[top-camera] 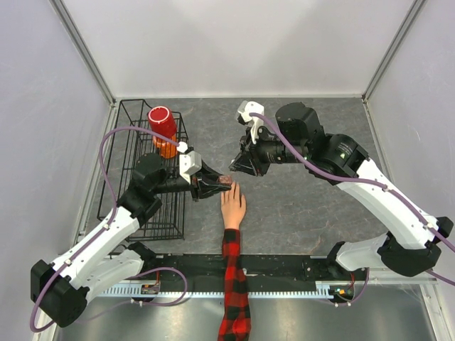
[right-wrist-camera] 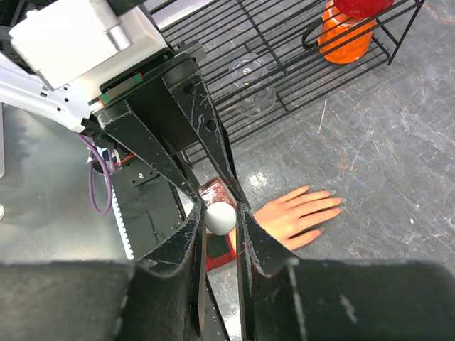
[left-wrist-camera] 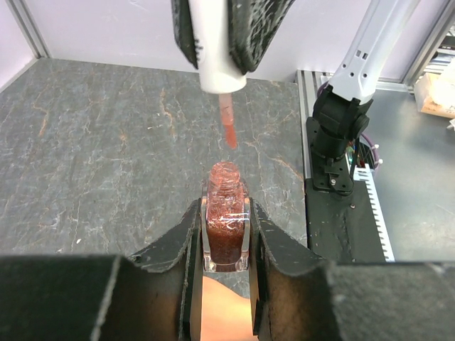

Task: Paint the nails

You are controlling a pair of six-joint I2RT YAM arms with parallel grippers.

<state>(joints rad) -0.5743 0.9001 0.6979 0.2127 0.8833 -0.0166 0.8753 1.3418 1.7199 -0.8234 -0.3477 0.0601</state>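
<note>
Top external view: the left gripper (top-camera: pixel 222 186) is clamped on the nail polish bottle (top-camera: pixel 226 180) at the far end of the mannequin hand (top-camera: pixel 233 207), which lies flat on the tabletop (top-camera: pixel 298 206). The right gripper (top-camera: pixel 238 165) is close by, and detail there is too small to read. Left wrist view: the right gripper pinches the white cap (left-wrist-camera: pixel 220 67), its brush (left-wrist-camera: pixel 228 126) hanging clear above the open neck, so I would carry it low and steady to the hand. Right wrist view: the nails (right-wrist-camera: pixel 337 202) show beside the gripper, but the cap hides the brush.

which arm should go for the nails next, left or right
Right: the right claw grips the brush cap, brush out above the open bottle. The left claw only holds that bottle.
</note>
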